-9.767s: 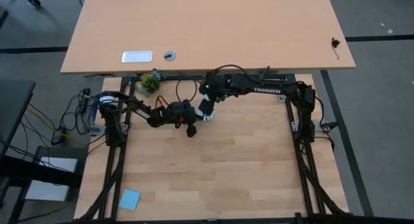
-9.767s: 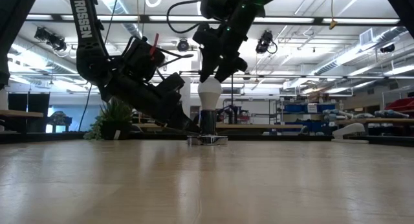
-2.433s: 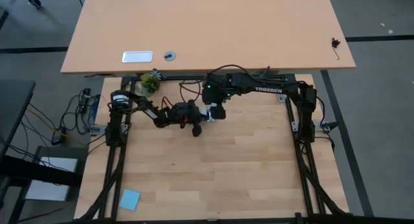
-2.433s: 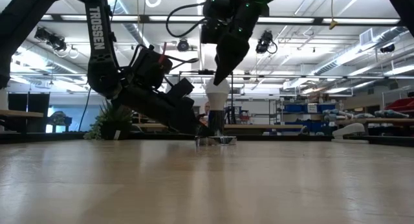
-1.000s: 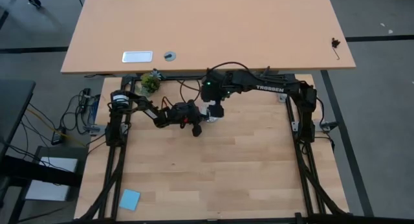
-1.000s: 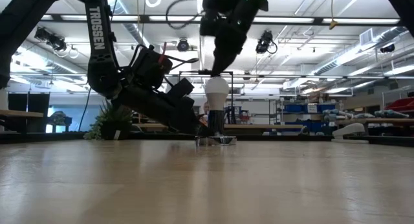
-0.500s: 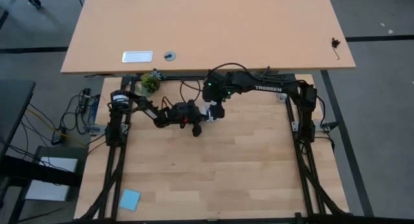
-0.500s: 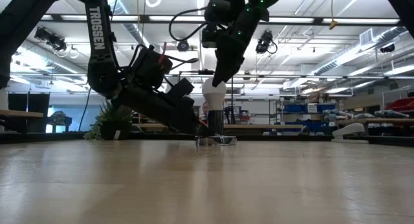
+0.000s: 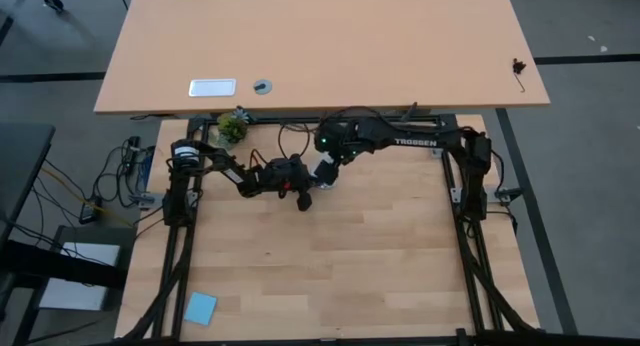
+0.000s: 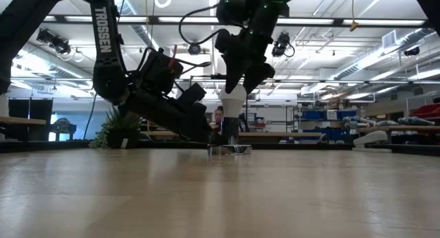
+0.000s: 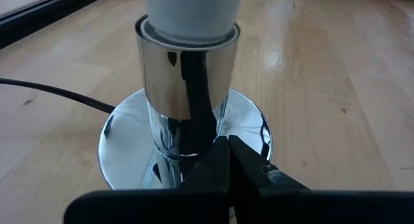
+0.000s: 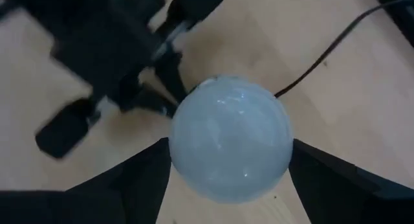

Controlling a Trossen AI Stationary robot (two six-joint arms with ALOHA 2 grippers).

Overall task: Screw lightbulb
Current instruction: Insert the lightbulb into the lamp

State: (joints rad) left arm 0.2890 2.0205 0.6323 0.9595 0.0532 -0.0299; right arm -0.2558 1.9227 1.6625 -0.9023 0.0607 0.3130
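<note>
— Pale wooden tabletop (image 9: pixel 330 256): where's the lightbulb (image 12: pixel 228 138)?
— Upright in the chrome socket (image 11: pixel 187 88); right gripper (image 12: pixel 228 149) clasps its globe, left gripper (image 11: pixel 226 160), closed, presses the socket's stem.

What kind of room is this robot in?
Probably a robotics lab or workshop. Behind the table are long ceiling lights, shelves of blue bins and more workbenches.

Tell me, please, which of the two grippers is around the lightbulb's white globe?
The right gripper, reaching down from above, has a finger on either side of the lightbulb. The left gripper sits low and shut at the chrome socket base instead.
</note>
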